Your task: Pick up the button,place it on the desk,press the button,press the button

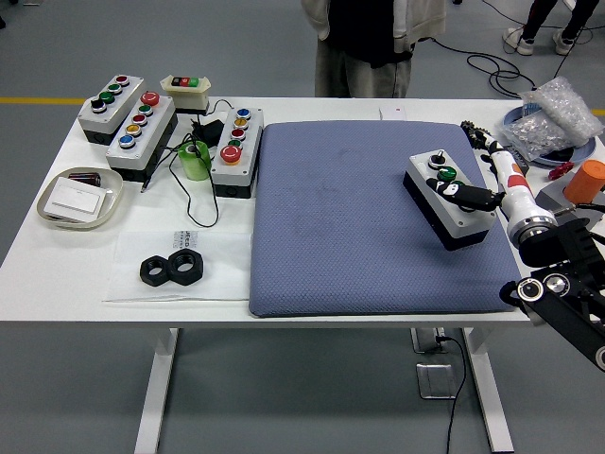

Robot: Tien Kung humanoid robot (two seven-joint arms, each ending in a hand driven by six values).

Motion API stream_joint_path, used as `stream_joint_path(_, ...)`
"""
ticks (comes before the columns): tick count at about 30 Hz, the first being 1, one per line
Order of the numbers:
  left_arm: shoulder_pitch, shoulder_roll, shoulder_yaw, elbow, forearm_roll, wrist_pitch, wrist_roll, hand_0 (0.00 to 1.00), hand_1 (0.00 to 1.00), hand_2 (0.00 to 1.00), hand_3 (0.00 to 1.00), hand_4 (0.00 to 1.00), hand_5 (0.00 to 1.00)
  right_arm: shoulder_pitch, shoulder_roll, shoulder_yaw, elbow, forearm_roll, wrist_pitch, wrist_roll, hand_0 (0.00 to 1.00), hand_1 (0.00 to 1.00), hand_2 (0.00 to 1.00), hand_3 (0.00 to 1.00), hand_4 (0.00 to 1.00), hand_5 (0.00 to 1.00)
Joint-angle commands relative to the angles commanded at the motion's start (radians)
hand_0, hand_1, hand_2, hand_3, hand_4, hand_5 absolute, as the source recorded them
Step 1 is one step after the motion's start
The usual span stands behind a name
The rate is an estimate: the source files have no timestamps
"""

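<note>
Your right hand (477, 180) is reaching in from the right edge and sits right over the grey button box (449, 200), which is lying on the blue-grey mat (350, 227) toward its right side. One dark finger (465, 196) is stretched out across the top of the box, just below its green button (447, 174), and looks to be touching the lid; the rest of the fingers trail off past the far corner of the box and aren't wrapped around anything, so you're holding nothing, just poking. That box also has a small black knob (438, 158) above the green one. Your left arm isn't in the shot at all. Over on the left of the white table (57, 274) you've got three more button boxes: one with red, green and dark buttons (111, 104), a longer one with a red mushroom button (142, 132), and one by the mat's edge with blue, red, green and a big red button (236, 149). A cream switch unit (186, 87) sits behind them. The shallow beige tray (79, 198) holds a white card. Two black hex nuts (174, 269) lie on a sheet of paper near the front. On the far right, a blue dish (529, 123) has a crinkled clear plastic bag (555, 118) piled in it, with an orange cup (585, 181) nearby. A person (373, 43) stands at the far side, hands not visible.
</note>
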Motion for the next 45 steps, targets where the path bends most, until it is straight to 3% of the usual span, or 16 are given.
stream_joint_path(6,0.002,0.002,-0.003,-0.001,0.007,-0.001,0.002,0.695,0.69,0.794,0.823,0.753,0.998,0.032,0.04,-0.023,-0.048,-0.213,0.028,-0.039,0.998,0.931,0.975,0.983,0.948,0.236)
stream_joint_path(10,0.003,0.004,-0.007,-0.002,0.015,-0.001,0.005,0.695,0.69,0.794,0.823,0.753,0.998,0.069,0.084,-0.034,-0.124,-0.343,0.059,-0.057,0.998,0.931,0.975,0.983,0.948,0.236)
stream_joint_path(23,0.003,0.007,-0.002,-0.003,0.011,0.002,0.004,0.695,0.687,0.793,0.821,0.754,0.998,0.137,0.185,-0.059,-0.319,-0.351,0.095,-0.081,0.998,0.922,0.958,0.973,0.925,0.213)
stream_joint_path(29,0.001,0.007,0.001,-0.003,0.006,0.003,0.003,0.695,0.685,0.791,0.821,0.753,0.998,0.166,0.205,-0.068,-0.406,-0.34,0.111,-0.086,0.987,0.898,0.93,0.955,0.946,0.226)
stream_joint_path(30,0.001,0.007,0.002,-0.003,0.005,0.003,0.002,0.695,0.684,0.791,0.819,0.753,0.998,0.172,0.207,-0.069,-0.421,-0.338,0.115,-0.087,0.959,0.858,0.891,0.933,0.947,0.222)
stream_joint_path(36,-0.001,0.006,0.003,-0.004,0.003,0.004,0.002,0.695,0.684,0.791,0.819,0.753,0.998,0.208,0.222,-0.074,-0.502,-0.319,0.133,-0.089,0.959,0.858,0.891,0.933,0.947,0.222)
stream_joint_path(37,-0.002,0.006,0.003,-0.004,0.002,0.004,0.002,0.695,0.684,0.789,0.819,0.753,0.998,0.213,0.224,-0.074,-0.515,-0.315,0.134,-0.089,0.946,0.806,0.825,0.913,0.948,0.218)
stream_joint_path(38,-0.002,0.006,0.003,-0.004,0.002,0.004,0.002,0.695,0.684,0.789,0.819,0.753,0.998,0.216,0.225,-0.074,-0.522,-0.313,0.136,-0.089,0.946,0.806,0.825,0.913,0.948,0.218)
stream_joint_path(45,-0.003,0.004,0.005,-0.004,0.0,0.005,0.003,0.695,0.683,0.789,0.819,0.753,0.998,0.255,0.228,-0.098,-0.618,-0.295,0.207,-0.08,0.916,0.768,0.793,0.905,0.951,0.219)
